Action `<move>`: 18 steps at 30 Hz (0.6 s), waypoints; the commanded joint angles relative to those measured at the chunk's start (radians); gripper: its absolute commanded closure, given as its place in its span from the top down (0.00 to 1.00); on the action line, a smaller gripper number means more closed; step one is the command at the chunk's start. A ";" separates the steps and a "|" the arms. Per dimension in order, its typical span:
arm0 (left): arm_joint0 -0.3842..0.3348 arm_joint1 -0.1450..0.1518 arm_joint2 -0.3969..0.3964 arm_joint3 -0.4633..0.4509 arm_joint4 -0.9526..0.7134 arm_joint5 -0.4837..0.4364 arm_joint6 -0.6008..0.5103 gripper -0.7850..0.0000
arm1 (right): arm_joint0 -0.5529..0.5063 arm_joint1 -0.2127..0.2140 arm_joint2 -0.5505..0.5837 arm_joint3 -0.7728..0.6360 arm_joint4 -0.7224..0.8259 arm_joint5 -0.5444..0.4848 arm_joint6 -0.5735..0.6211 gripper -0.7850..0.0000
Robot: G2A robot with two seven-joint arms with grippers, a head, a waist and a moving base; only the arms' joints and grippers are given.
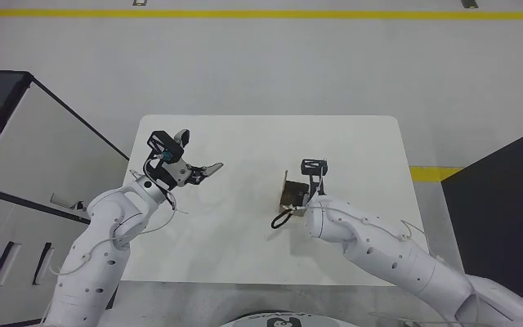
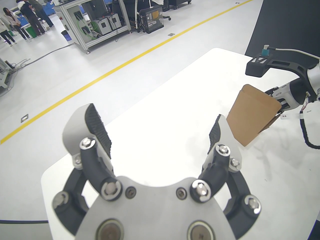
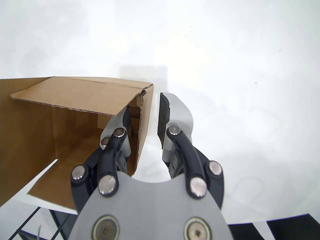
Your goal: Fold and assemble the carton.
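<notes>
The carton (image 3: 37, 126) runs off the edge of the right wrist view, so its far wall and full shape cannot be told. One finger (image 3: 117, 128) of the right jaws sits inside it, its pad hidden behind the side wall and a flap; contact there cannot be told. From above, right of the table's (image 1: 359, 147) middle, the arm's wrist half covers the carton, and its flaps are too small to read.

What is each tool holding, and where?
Nothing clamped: right tool straddles a side wall of the carton, gap at the outer pad; left tool open, empty.
</notes>
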 commanded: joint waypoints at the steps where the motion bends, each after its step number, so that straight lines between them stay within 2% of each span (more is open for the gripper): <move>1: 0.000 0.000 0.000 0.000 0.000 0.000 0.000 1.00 | -0.002 0.001 0.004 -0.015 0.001 0.000 0.000 0.49; 2: 0.000 0.000 0.000 0.000 0.000 0.000 0.000 1.00 | -0.005 0.003 0.007 -0.027 0.002 0.000 0.000 0.54; 3: 0.000 0.000 0.000 0.000 0.000 0.000 0.000 1.00 | -0.008 0.005 0.010 -0.037 0.001 0.000 0.000 0.71; 4: 0.000 0.000 0.000 0.000 0.000 0.000 0.000 1.00 | -0.013 0.008 0.014 -0.048 0.000 -0.001 0.001 0.76; 6: 0.000 0.000 0.000 0.000 0.000 0.000 0.000 1.00 | -0.025 0.017 0.033 -0.074 0.006 -0.003 0.003 0.95; 9: 0.000 0.000 0.000 0.000 0.000 0.000 0.000 1.00 | -0.054 0.034 0.072 -0.115 0.012 -0.006 0.006 1.00; 12: 0.000 0.000 0.000 0.000 0.000 0.000 0.000 1.00 | -0.092 0.054 0.124 -0.170 0.020 -0.023 0.020 1.00; 18: 0.000 0.000 0.000 0.000 0.000 0.000 0.000 1.00 | -0.209 0.094 0.282 -0.268 0.106 -0.138 0.006 1.00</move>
